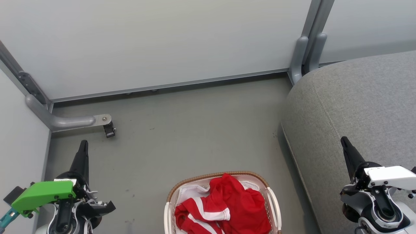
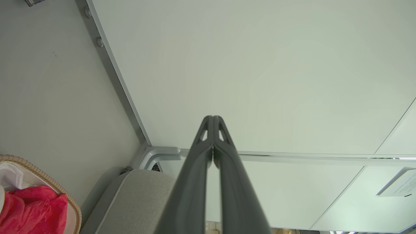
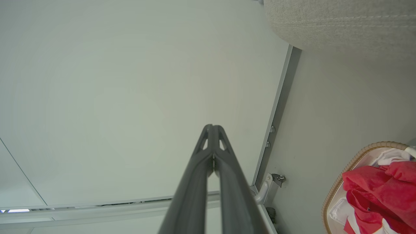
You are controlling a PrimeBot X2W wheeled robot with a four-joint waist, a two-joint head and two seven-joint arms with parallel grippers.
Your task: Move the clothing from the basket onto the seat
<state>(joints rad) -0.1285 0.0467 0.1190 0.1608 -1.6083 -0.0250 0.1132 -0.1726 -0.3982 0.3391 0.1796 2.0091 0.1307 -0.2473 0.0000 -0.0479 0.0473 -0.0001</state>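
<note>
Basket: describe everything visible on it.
The basket is oval, white plastic with a brown woven-look rim and white side handles. It stands upright on the grey floor, left of the sofa with a gap between. Heaped red clothing with white stripes and a white cloth lie inside. The head view crops its near end.

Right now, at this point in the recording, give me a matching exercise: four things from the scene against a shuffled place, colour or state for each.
Things:
1. clothing
2. basket
3. sofa
4. left gripper

Descriptions:
A. grey, on the robot's right
B. shut, above the floor
C. red with white stripes, heaped in a container
D. white with a brown rim, standing between the two arms

Pairs: 1-C, 2-D, 3-A, 4-B
</note>
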